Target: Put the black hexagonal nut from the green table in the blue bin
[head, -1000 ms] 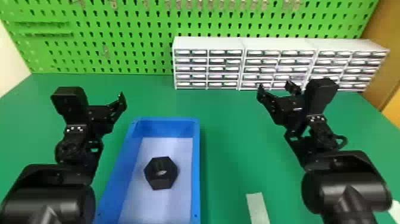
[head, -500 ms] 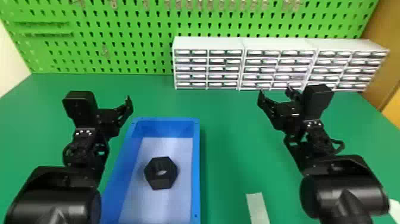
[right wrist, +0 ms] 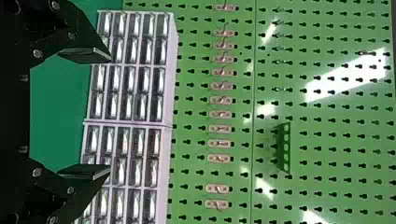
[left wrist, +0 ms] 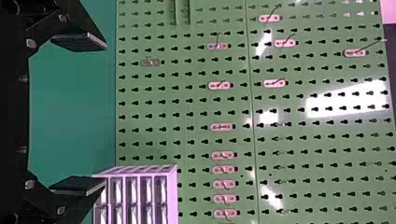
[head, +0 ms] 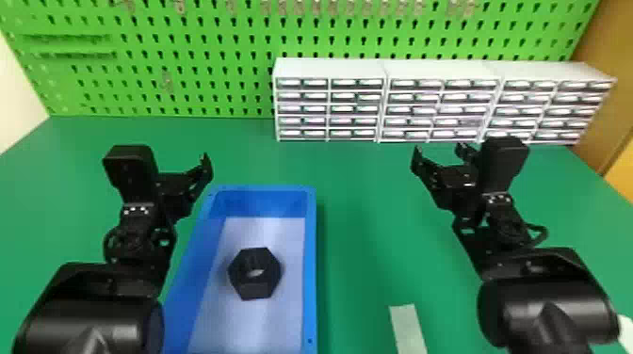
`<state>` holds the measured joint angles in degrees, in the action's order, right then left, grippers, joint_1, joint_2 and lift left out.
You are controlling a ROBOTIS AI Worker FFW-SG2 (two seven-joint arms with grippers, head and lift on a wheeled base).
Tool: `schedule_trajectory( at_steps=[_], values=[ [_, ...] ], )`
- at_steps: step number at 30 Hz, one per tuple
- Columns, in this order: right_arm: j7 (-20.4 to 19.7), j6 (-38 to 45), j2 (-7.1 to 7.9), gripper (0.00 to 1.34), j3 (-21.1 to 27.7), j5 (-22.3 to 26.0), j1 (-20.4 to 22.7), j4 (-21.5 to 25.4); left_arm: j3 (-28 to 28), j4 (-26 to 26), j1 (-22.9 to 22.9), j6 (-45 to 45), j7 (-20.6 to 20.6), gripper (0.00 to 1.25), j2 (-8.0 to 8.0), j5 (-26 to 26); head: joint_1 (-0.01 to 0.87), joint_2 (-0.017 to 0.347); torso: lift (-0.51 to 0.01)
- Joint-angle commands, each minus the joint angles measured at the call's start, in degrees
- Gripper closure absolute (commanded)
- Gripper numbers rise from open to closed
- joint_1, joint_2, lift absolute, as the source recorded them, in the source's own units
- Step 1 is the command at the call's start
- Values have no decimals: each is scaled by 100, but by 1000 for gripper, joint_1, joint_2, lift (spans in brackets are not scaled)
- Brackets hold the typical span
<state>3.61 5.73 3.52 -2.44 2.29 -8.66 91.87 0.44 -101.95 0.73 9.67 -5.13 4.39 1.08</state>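
black hexagonal nut (head: 254, 285) lying flat on the floor of the blue bin (head: 310, 282); left gripper (head: 190, 181) and right gripper (head: 438, 151), both empty with fingers spread apart, above the green table (head: 367, 197).

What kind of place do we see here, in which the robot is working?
It looks like a workshop or a lab workstation: a green pegboard with metal hooks stands behind the table, and white small-parts drawer cabinets line the back.
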Motion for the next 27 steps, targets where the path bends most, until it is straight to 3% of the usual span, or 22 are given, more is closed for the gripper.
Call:
schedule_trajectory(
  at_steps=[1,27],
  values=[
    [-1,-2,-9,432,24,17,14,-2,8,8,-12,0,-14,248,0,15,686,51,-96],
    [-10,-28,-149,433,252,43,102,24,-62,131,41,0,-146,248,0,94,686,51,-96]
  ],
)
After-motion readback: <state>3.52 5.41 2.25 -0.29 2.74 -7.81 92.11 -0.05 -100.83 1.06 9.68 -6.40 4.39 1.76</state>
